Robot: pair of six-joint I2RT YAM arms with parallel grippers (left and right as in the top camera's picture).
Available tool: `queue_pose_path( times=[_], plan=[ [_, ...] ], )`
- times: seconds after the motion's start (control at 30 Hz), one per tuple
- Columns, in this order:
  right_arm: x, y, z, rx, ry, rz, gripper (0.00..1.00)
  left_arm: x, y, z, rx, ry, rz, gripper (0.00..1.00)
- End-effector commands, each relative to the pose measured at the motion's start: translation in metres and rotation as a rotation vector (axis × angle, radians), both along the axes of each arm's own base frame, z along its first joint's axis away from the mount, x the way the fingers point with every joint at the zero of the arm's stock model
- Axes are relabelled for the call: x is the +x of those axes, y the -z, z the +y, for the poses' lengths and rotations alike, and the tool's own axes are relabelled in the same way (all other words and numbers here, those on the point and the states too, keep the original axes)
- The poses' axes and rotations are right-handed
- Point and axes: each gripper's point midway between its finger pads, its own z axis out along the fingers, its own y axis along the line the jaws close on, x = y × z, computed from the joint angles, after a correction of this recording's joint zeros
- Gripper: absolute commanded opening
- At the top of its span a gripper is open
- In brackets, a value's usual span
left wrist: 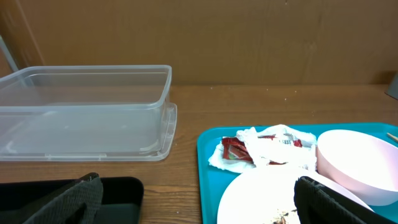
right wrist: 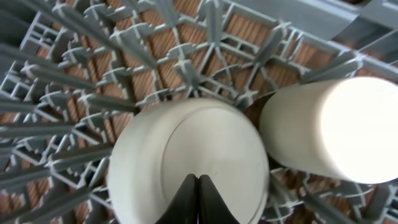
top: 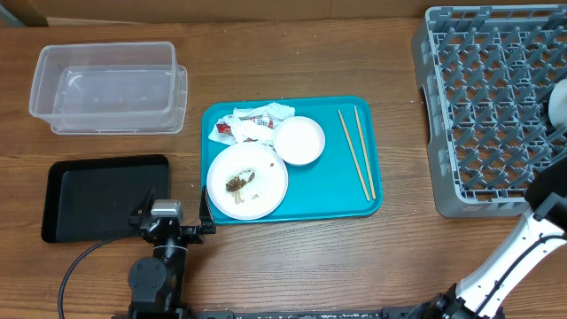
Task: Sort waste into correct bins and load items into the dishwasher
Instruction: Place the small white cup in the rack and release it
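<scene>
On the large plate (top: 262, 190) lie brown and white food scraps (top: 239, 183). The crumpled napkin with the red-and-white wrapper (top: 252, 124) lies behind it, also in the left wrist view (left wrist: 264, 148). A small white dish (top: 299, 140) and the chopsticks (top: 356, 152) are on the teal tray. My left gripper (top: 174, 218) is open and empty, raised between the black tray (top: 97, 190) and the plate (left wrist: 202, 208). My right gripper (right wrist: 198, 190) is shut just above an upside-down white bowl (right wrist: 155, 155) in the grey dish rack (top: 487, 97). A white cup (right wrist: 336, 127) is beside the bowl.
The clear tub (top: 106, 84) stands at the back left, empty. The teal tray (top: 310, 190) sits mid-table. The right arm (top: 523, 248) rises along the right edge over the rack's front corner. The rack's pegs (right wrist: 124, 56) surround the bowl and cup.
</scene>
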Motion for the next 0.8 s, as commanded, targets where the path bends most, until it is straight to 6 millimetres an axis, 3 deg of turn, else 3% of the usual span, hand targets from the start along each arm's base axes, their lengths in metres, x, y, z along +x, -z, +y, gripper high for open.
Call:
queue_pose_path(
  times=[0.0, 0.17, 0.47, 0.57, 0.77],
  plan=[
    [0.003, -0.017, 0.008, 0.009, -0.015, -0.039, 0.04, 0.0, -0.001, 0.0, -0.007, 0.002, -0.008, 1.0],
    [-0.001, -0.012, 0.01, 0.02, -0.013, -0.018, 0.04, 0.0, -0.001, 0.0, -0.007, 0.002, -0.008, 1.0],
    [0.0, 0.015, 0.015, 0.062, -0.025, -0.002, 0.04, 0.0, -0.001, 0.0, -0.007, 0.002, -0.008, 1.0],
    [0.015, 0.013, 0.025, 0.113, -0.077, -0.072, 0.04, 0.0, -0.001, 0.0, -0.007, 0.002, -0.008, 1.0],
    [0.038, -0.015, 0.036, 0.154, -0.147, -0.205, 0.04, 0.0, -0.001, 0.0, -0.007, 0.002, -0.008, 1.0]
  ],
)
